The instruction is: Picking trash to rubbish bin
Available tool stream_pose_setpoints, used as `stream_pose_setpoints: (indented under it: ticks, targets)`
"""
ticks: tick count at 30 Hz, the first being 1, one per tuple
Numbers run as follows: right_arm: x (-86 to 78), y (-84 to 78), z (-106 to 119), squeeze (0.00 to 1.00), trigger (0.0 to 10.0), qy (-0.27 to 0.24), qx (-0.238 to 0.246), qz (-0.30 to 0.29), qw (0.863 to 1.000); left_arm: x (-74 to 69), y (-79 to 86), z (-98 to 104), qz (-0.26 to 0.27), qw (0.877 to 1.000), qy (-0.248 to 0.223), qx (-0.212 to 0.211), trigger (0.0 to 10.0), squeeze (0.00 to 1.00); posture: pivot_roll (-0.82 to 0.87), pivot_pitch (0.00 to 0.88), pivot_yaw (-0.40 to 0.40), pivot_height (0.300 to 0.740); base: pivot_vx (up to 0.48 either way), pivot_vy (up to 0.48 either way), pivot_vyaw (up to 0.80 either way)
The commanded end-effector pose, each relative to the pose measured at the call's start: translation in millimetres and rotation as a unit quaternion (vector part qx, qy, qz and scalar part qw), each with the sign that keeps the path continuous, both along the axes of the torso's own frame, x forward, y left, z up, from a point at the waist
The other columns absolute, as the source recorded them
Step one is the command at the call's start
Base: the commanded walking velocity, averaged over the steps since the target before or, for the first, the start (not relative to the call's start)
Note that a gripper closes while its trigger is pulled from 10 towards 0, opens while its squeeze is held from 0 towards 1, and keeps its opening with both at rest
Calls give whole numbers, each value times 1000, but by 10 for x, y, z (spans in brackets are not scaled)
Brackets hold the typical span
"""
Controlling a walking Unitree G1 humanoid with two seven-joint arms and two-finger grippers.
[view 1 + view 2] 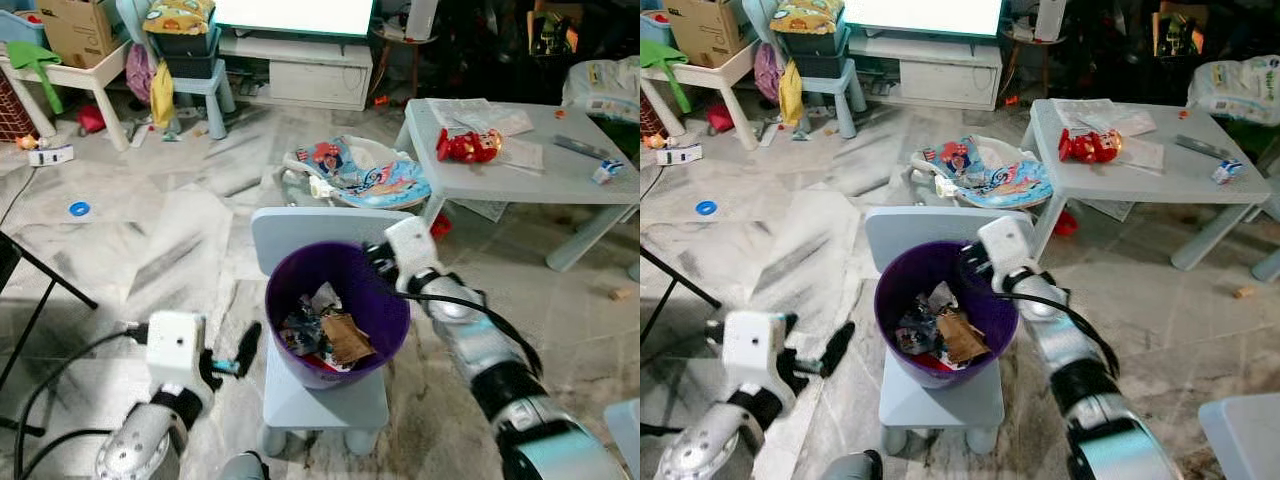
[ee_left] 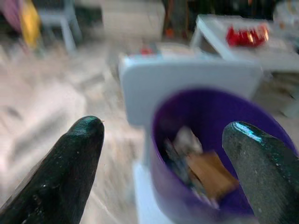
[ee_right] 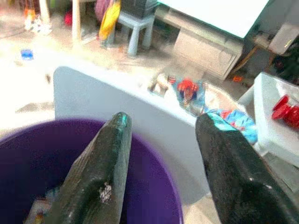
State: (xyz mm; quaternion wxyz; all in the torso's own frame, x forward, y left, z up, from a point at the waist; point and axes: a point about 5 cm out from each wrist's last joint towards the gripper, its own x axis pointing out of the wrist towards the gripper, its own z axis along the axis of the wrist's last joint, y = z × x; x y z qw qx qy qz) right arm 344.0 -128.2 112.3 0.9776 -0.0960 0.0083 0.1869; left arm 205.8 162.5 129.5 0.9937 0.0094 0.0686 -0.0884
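Two grippers flank one purple bin (image 1: 385, 305); right gripper (image 3: 163, 140) fingers apart.

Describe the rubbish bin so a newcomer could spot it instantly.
Find the small pale blue chair in the middle of the floor. On its seat stands a round purple bin holding crumpled wrappers, the right gripper open over its rim. Nothing else nearby is purple.

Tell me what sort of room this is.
Probably a lived-in family living room or playroom: a low TV cabinet at the back, a small child's chair holding the purple bin, a cartoon-print baby bouncer on the marble floor, and a red toy on the low table.
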Motion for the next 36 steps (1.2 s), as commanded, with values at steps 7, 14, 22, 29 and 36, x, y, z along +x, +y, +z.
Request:
stream_pose_setpoints:
  ticks: [7, 14, 22, 29, 36]
  targets:
    - [-311, -406, 281, 1000, 10000, -57, 60, -68, 994, 218, -107, 117, -16, 996, -79, 47, 10000, 0, 151, 80, -94, 740, 0, 0, 0]
    - [-550, -555, 401, 1000, 10000, -55, 77, -108, 990, 285, -132, 128, -45, 982, -134, 123, 10000, 0, 109, 90, -100, 740, 0, 0, 0]
    - [-609, -532, 634, 1000, 10000, -63, 121, -114, 984, 386, -99, 129, -52, 978, -155, 130, 10000, 0, 82, 92, -94, 740, 0, 0, 0]
    - [-611, -490, 765, 1000, 10000, -56, 123, -110, 985, 355, -330, 211, -73, 981, -171, 60, 10000, 0, 81, 82, -110, 740, 0, 0, 0]
    - [-601, -470, 771, 0, 10000, -40, 126, -101, 986, 331, -361, 199, -76, 984, -160, 26, 10000, 0, 81, 82, -113, 740, 0, 0, -675]
